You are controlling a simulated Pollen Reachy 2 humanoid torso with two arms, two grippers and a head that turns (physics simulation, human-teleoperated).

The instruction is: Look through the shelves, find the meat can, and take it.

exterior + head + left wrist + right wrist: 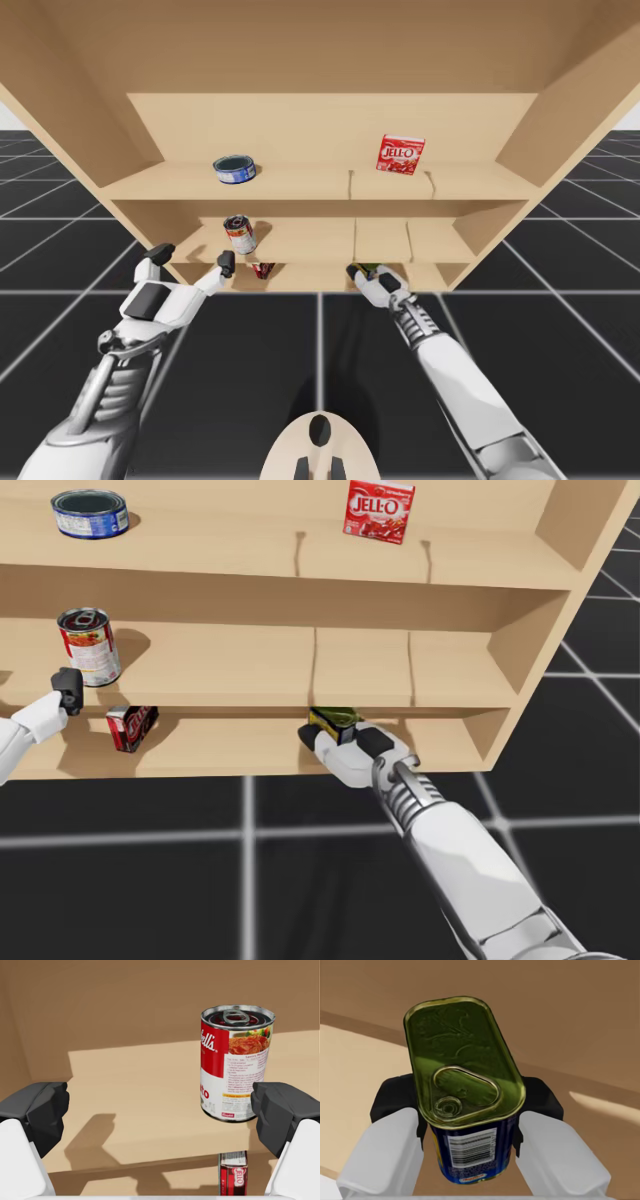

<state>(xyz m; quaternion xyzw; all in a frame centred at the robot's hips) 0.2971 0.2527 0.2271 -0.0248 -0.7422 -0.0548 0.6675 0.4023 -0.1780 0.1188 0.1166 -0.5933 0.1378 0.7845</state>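
Clamping the blue rectangular metal can with gold lid [465,1065], fingers of the right gripper [468,1110] press both sides; those of the left gripper [160,1116] stand apart, red-and-white cylindrical can [235,1060] just ahead.

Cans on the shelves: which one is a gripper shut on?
The blue rectangular meat can with the gold lid, in my right gripper; the red-and-white can and the flat blue can stand free.

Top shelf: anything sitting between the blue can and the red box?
Nothing. Between the flat blue can and the red box the top shelf is bare board; the high and head views both show it.
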